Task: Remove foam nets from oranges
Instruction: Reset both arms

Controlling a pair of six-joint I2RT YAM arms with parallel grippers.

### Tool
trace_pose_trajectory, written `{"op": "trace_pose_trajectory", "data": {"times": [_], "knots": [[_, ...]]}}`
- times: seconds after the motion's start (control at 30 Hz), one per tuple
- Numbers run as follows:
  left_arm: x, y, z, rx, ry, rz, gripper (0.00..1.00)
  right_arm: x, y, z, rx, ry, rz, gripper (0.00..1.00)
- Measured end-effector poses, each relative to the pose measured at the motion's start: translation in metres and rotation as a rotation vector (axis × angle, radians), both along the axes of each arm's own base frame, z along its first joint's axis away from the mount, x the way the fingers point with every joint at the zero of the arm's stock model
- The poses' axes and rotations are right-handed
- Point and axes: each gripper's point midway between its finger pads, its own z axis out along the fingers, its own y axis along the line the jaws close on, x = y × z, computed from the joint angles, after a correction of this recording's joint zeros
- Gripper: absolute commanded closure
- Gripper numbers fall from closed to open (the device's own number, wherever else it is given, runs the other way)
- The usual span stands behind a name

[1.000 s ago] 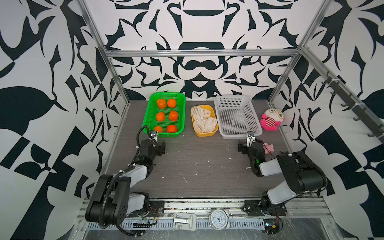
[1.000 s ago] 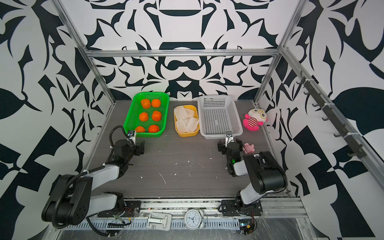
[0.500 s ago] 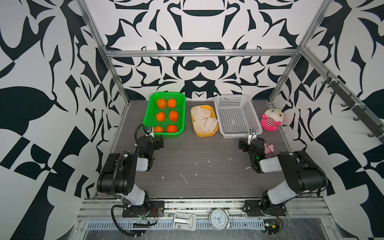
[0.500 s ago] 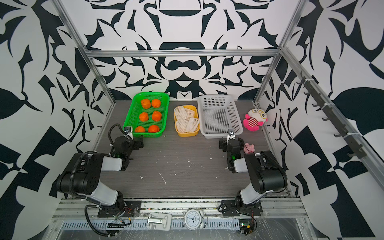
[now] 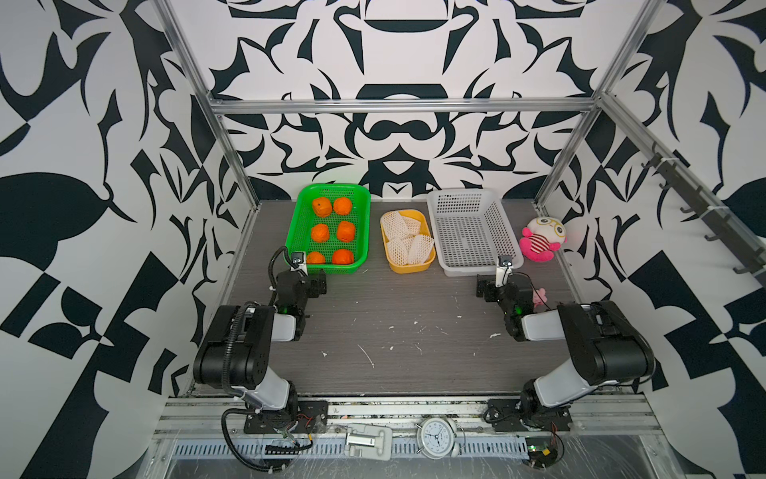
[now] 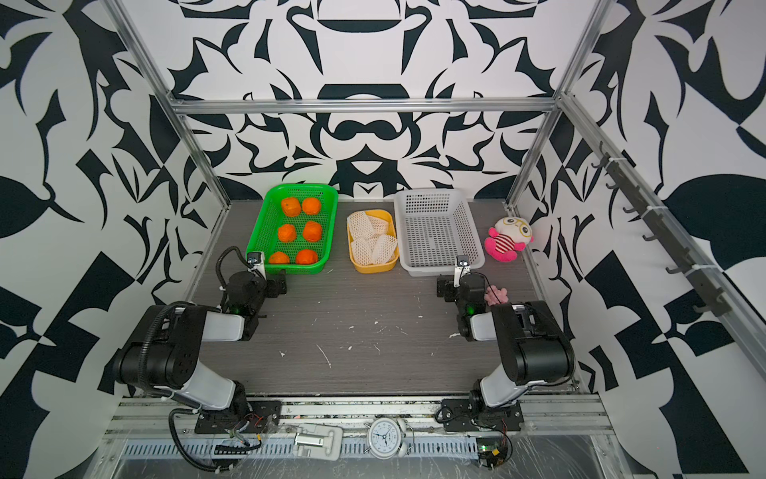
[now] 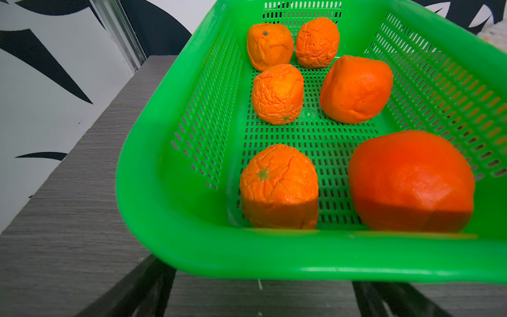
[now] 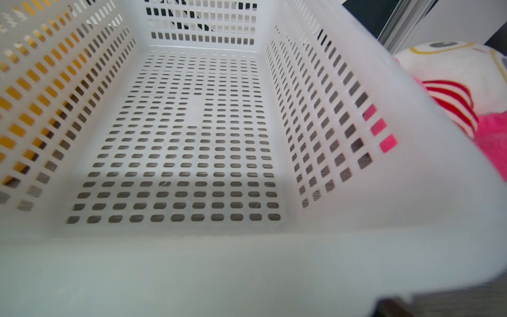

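Left gripper [image 5: 318, 285] is parked low over the grey tabletop [image 5: 393, 315]. Its fingers [image 7: 142, 291] are spread wide and nothing is held between them. The near rim of the green basket [image 7: 274, 260] is found just ahead of those fingertips. Past the rim, all six oranges [image 7: 278, 186] are laid out bare-skinned in three pairs, with the closest pair right behind it.

Right gripper [image 5: 483, 286] looks to be opened wide too, and nothing is gripped in a top view. Only a dark sliver of it is caught in its own wrist view. The white perforated basket [image 8: 247, 269] is sat directly ahead of its fingers, near rim very close.

The foam nets [image 5: 408, 244] are piled flat in the yellow tray [image 5: 412, 268] between the two baskets. That puts them ahead and to the right of the left fingers, and ahead and to the left of the right ones, touched by neither.

A pink and white plush toy [image 5: 541, 242] is seen ahead and to the right of the right fingers, beside the white basket. A small pink thing [image 5: 539, 296] lies just beside that arm; what it is can't be told.
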Motion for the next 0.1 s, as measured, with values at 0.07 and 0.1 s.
{"op": "trace_pose_trajectory", "data": {"times": [0.07, 0.1], "knots": [[0.0000, 0.0000, 0.0000, -0.002, 0.000, 0.001, 0.01, 0.0001, -0.0003, 0.0000, 0.008, 0.000, 0.002, 0.01], [0.0000, 0.0000, 0.0000, -0.002, 0.000, 0.001, 0.01, 0.0001, -0.0005, 0.0000, 0.011, 0.000, 0.003, 0.01]]}}
